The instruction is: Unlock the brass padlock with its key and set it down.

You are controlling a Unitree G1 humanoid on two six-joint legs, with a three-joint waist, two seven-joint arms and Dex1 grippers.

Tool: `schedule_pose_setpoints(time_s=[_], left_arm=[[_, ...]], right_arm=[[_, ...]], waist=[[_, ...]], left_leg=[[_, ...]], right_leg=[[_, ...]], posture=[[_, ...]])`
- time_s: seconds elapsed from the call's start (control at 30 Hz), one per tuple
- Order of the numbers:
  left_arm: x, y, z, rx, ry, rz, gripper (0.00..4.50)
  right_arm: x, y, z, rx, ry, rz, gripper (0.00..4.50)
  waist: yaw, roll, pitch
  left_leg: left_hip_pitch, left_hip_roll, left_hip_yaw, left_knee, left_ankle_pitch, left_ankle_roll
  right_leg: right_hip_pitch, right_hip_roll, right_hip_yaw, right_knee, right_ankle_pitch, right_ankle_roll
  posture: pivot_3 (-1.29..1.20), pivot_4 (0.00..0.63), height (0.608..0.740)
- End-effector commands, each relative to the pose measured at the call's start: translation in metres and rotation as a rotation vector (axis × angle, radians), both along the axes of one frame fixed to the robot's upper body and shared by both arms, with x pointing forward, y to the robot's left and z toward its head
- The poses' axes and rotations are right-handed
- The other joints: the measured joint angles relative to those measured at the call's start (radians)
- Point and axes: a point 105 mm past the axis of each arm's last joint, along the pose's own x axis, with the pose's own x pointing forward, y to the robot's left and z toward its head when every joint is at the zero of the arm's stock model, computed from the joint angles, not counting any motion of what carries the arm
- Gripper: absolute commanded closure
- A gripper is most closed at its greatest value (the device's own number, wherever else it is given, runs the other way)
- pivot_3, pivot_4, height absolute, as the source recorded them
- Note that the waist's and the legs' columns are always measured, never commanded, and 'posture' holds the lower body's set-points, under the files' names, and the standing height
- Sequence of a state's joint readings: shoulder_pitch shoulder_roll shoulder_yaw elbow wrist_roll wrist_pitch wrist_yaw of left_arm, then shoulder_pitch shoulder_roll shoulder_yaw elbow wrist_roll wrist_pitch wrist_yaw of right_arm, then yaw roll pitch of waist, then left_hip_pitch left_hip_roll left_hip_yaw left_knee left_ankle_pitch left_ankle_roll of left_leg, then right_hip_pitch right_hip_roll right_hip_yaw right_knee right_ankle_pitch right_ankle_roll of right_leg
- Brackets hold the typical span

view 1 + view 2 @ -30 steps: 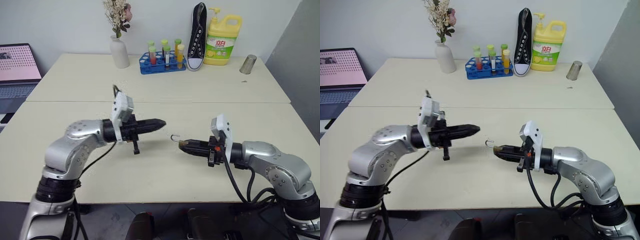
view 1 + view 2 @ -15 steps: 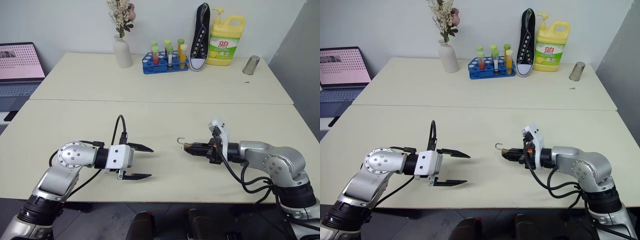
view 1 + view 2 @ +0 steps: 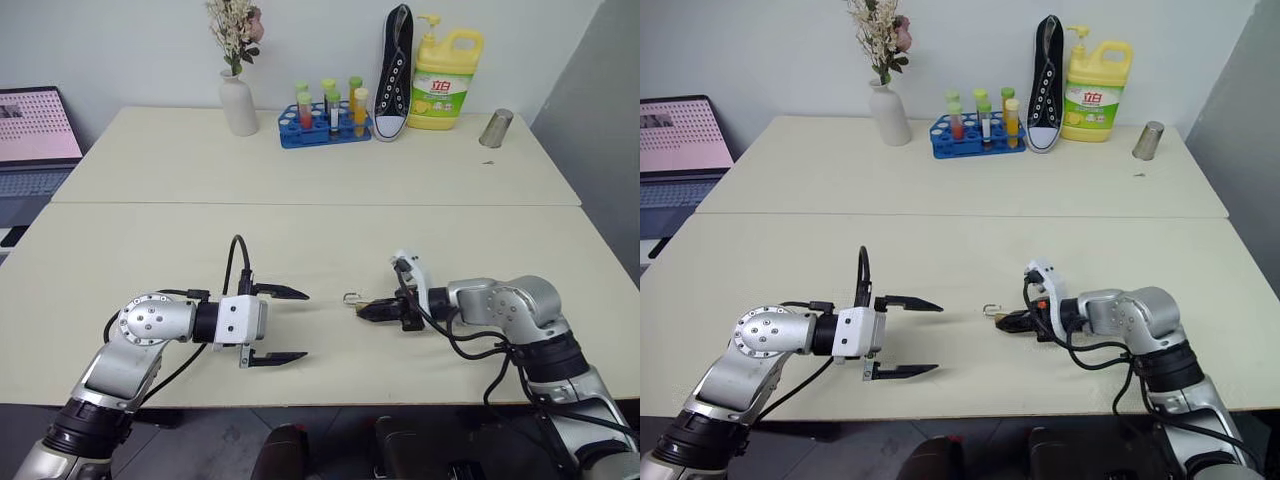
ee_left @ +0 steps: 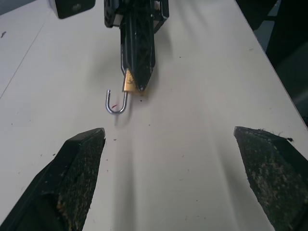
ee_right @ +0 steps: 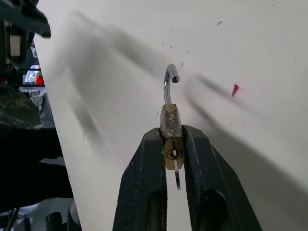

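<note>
Right pincer [image 3: 364,309] pinches the brass padlock [image 5: 171,129], shackle sprung open, just above the table [image 3: 320,230] near centre, at 3 o'clock from the wide-open, empty left pincer [image 3: 290,325]; advise lowering to contact before releasing, to prevent bounce.

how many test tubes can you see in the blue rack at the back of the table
6, though others may be hidden: red-filled, two green-capped, white, orange and green-yellow, all upright in the blue rack.
</note>
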State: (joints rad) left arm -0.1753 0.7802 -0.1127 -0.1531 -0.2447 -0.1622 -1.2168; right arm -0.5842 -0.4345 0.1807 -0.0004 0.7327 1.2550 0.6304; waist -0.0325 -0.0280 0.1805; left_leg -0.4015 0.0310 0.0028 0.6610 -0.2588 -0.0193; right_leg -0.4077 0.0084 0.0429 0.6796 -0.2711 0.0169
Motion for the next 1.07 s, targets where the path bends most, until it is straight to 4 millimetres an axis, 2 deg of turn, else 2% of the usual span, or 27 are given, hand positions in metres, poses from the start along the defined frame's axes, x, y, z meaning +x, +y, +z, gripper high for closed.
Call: schedule_pose_setpoints(time_s=[0.03, 0.07, 0.1, 0.27, 0.43, 0.57, 0.83, 0.93, 1.07], left_arm=[[-0.002, -0.004, 0.004, -0.016, -0.028, -0.014, 0.00], [-0.002, -0.004, 0.003, -0.019, -0.023, -0.014, 0.00], [-0.003, -0.005, 0.003, -0.021, -0.020, -0.014, 0.00], [0.005, -0.005, 0.011, -0.113, 0.067, 0.036, 0.00], [0.013, -0.004, 0.012, -0.118, 0.132, 0.103, 0.00], [0.011, -0.005, 0.013, -0.075, 0.147, 0.124, 0.00], [0.010, -0.006, 0.025, -0.032, 0.153, 0.087, 0.00], [0.012, -0.008, 0.030, -0.043, 0.157, 0.076, 0.00], [0.014, -0.011, 0.035, -0.073, 0.158, 0.062, 0.00]], right_arm=[[0.006, -0.002, 0.005, -0.006, -0.013, -0.018, 4.02], [0.006, -0.004, 0.005, -0.007, -0.011, -0.023, 3.61], [0.007, -0.005, 0.006, -0.007, -0.010, -0.025, 3.45], [0.005, -0.024, 0.006, -0.043, -0.024, -0.054, 1.72], [-0.002, -0.048, 0.007, -0.193, -0.235, 0.010, 0.03], [-0.009, -0.050, 0.030, -0.201, -0.444, 0.046, 0.01], [-0.040, -0.059, 0.067, -0.159, -0.629, 0.122, 0.01], [-0.048, -0.061, 0.071, -0.155, -0.650, 0.157, 0.01], [-0.049, -0.062, 0.069, -0.168, -0.659, 0.170, 0.01]], waist=[[0.000, 0.000, 0.000], [0.000, 0.000, 0.000], [0.000, 0.000, 0.000], [0.002, 0.000, 0.000], [0.008, 0.000, 0.000], [0.003, 0.000, 0.000], [0.003, 0.000, 0.000], [0.003, 0.000, 0.001], [0.003, 0.000, 0.001]], left_leg=[[0.000, 0.000, 0.000, 0.000, 0.000, 0.000], [0.000, 0.000, 0.000, 0.000, 0.000, 0.000], [0.000, 0.000, 0.000, 0.000, 0.000, 0.000], [0.000, 0.000, 0.000, 0.000, 0.000, 0.000], [0.000, -0.003, -0.001, 0.001, 0.000, 0.000], [0.000, -0.001, 0.000, 0.000, 0.000, 0.000], [0.001, 0.000, -0.001, 0.000, 0.000, 0.000], [0.000, -0.001, 0.000, 0.000, 0.000, 0.000], [0.000, 0.000, 0.000, 0.000, 0.000, 0.000]], right_leg=[[0.000, 0.000, 0.000, 0.000, 0.000, 0.000], [0.000, 0.000, 0.000, 0.000, 0.000, 0.000], [0.000, 0.000, 0.000, 0.000, 0.000, 0.000], [0.000, 0.000, 0.000, 0.000, 0.000, 0.000], [0.002, 0.000, -0.002, -0.001, 0.000, 0.001], [0.001, 0.000, -0.001, -0.001, 0.000, 0.001], [0.001, 0.001, -0.001, 0.000, 0.000, 0.001], [0.001, 0.003, -0.001, -0.001, 0.000, 0.001], [0.001, 0.003, 0.000, -0.001, 0.000, 0.001]], posture=[[0.00, 0.150, 0.740], [0.00, 0.150, 0.740], [0.00, 0.150, 0.740], [0.00, 0.150, 0.740], [0.00, 0.150, 0.740], [0.00, 0.150, 0.740], [0.00, 0.150, 0.740], [0.00, 0.150, 0.740], [0.00, 0.150, 0.740]])
